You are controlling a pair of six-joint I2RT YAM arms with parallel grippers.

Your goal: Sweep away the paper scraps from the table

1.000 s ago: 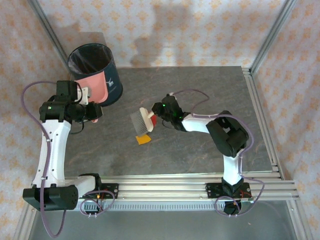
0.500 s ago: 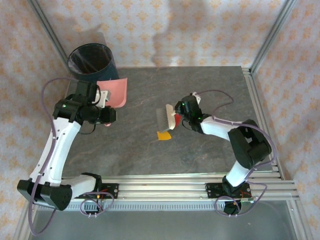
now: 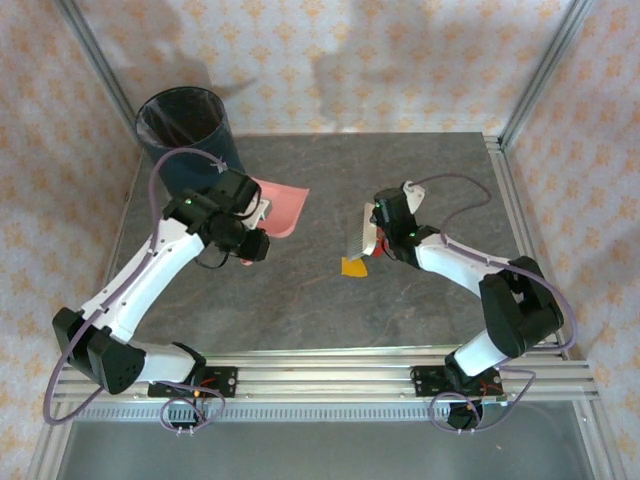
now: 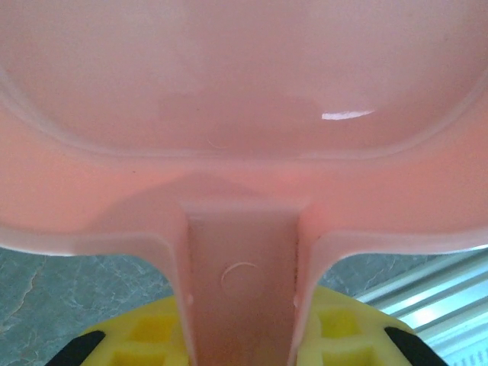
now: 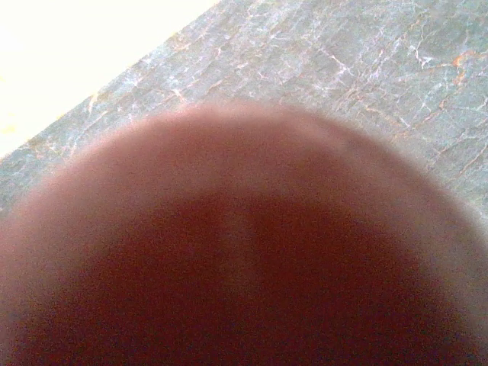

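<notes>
We note left tool (image 3: 247, 243), clamping pink plastic dustpan (image 3: 282, 207), moved toward right tool (image 3: 383, 236) gripping white bristle brush (image 3: 357, 240) beside orange paper scrap (image 3: 353, 267).

Pink dustpan (image 3: 283, 205) is held left of centre of the table (image 3: 420, 300), toward the far edge, wide mouth facing the middle; contact with the surface unclear. Left wrist view: dustpan (image 4: 244, 114) glossy with one glint, flat handle (image 4: 242, 282) running to the bottom of frame. Dark blue bin (image 3: 222, 148), black liner, upright at the far left corner, near the dustpan. Brush (image 3: 357, 236), white head, grey bristles, right of centre, well apart from the dustpan. Right wrist view: blurred red-brown dome (image 5: 244, 259), unidentifiable. Patterned wallpaper (image 3: 330, 50) behind, silver posts (image 3: 545, 70) at the far corners.
</notes>
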